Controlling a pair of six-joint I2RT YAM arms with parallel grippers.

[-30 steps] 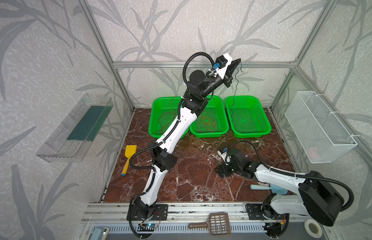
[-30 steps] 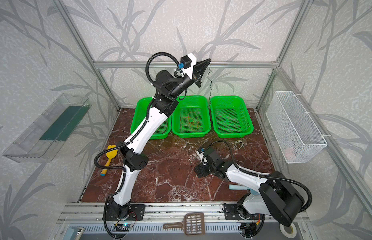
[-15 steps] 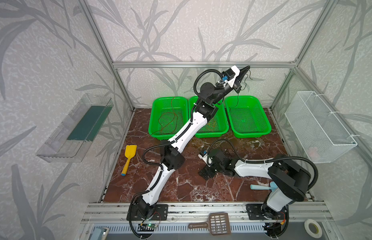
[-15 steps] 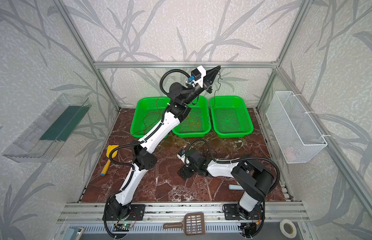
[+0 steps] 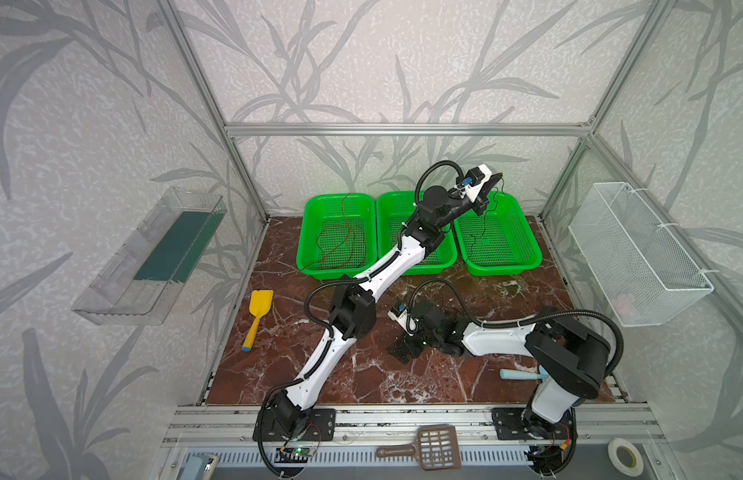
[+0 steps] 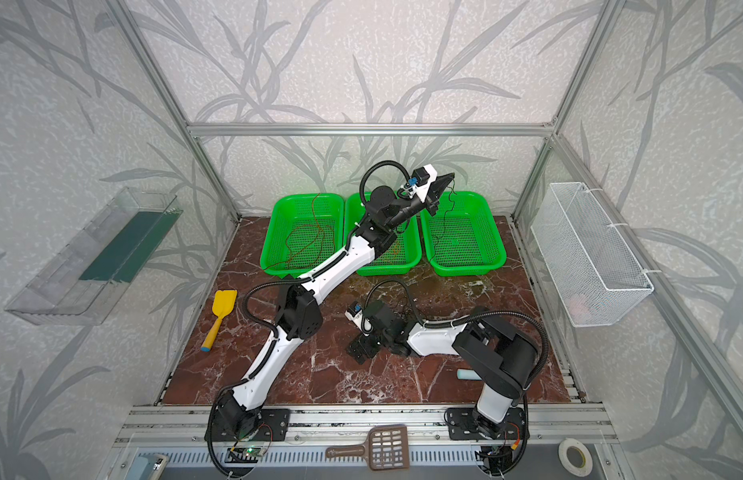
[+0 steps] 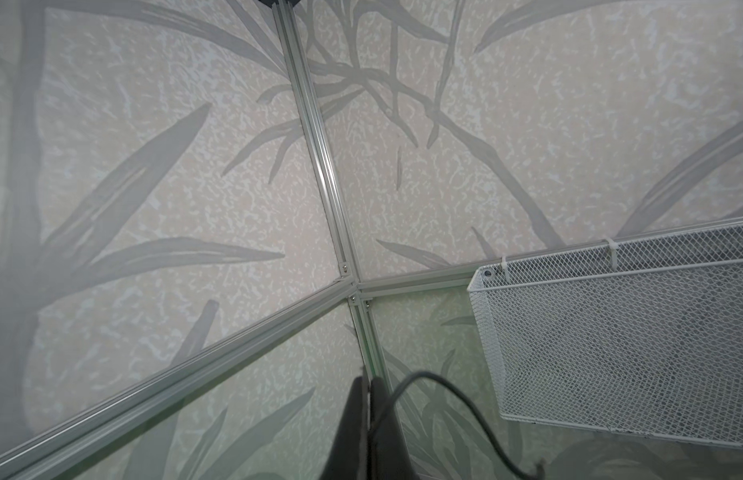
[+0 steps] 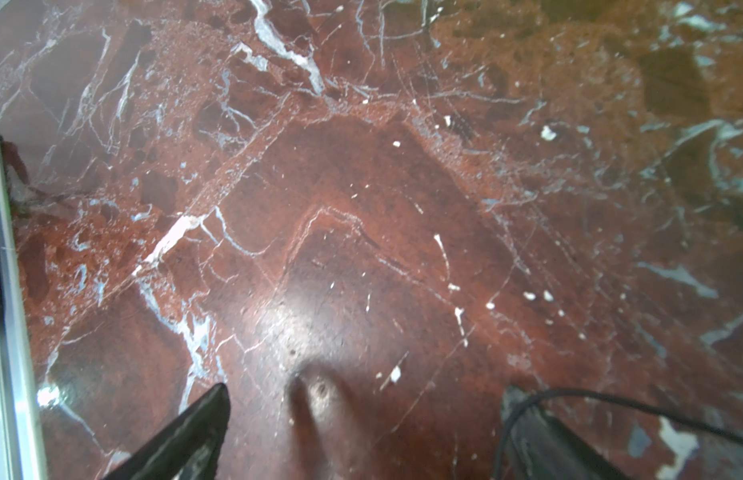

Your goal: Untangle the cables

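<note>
Left fingers (image 7: 355,424) clenched on black cable (image 7: 423,375); I hold it over rightmost green basket (image 5: 502,268) to drape it in | right fingers (image 8: 186,432) spread, empty.

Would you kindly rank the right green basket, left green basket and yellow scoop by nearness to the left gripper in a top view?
1. Right green basket, below the left gripper.
2. Left green basket, row's far-left end.
3. Yellow scoop, farther left, nearer the front.

light: bright, even | glare: marble floor (image 8: 303,316) | wrist views: soft
</note>
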